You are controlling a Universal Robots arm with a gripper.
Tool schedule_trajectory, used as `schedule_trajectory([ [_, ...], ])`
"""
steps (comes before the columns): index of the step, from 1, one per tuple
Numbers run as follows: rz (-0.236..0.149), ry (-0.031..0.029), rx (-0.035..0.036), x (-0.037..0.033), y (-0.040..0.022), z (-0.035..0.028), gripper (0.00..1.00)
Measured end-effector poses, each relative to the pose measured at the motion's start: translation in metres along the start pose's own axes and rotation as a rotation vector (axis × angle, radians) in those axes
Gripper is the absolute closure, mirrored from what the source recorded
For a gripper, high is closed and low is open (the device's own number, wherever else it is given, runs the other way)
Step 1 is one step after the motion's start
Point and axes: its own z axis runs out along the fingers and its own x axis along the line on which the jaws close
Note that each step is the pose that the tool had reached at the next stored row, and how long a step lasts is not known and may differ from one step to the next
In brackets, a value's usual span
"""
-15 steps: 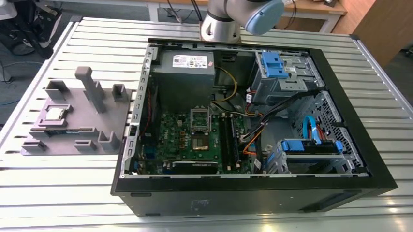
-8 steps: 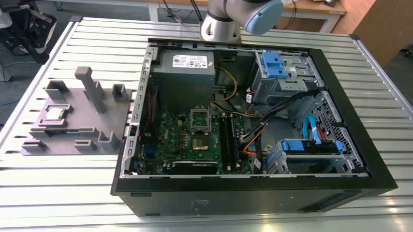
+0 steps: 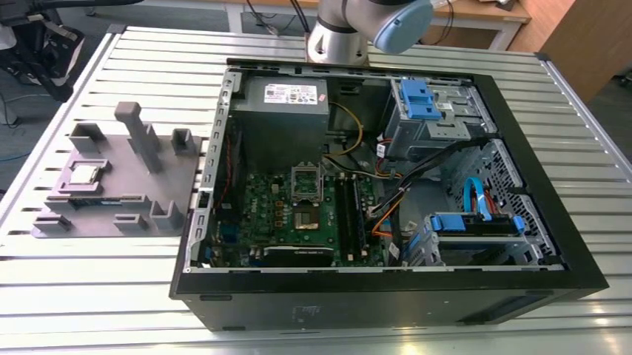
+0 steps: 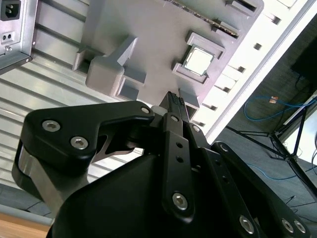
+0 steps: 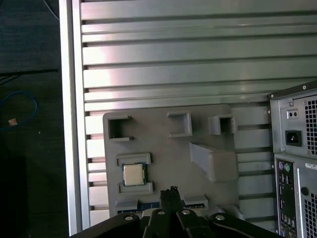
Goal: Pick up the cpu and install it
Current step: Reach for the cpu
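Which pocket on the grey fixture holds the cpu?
The square-framed pocket toward the exterior view's left, with the shiny cpu seated inside; the U-shaped brackets hold nothing.

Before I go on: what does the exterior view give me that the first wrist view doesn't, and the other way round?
Exterior view adds: the open case's inside, with the motherboard and its socket, and the arm behind the case. First wrist view adds: the gripper, fingers together and holding nothing, near the grey holder, and the case's rear panel. Both share: the cpu seated in its pocket on that holder, on the slatted table.
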Motion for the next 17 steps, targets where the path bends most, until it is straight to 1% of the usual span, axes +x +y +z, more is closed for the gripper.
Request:
schedule_trajectory([
  [4,0.000,0.0001,0.0000,0.0019,-0.0003,0.0021,0.89],
  [17,0.000,-0.0001,-0.0001,0.0031,-0.0004,0.0039,0.89],
])
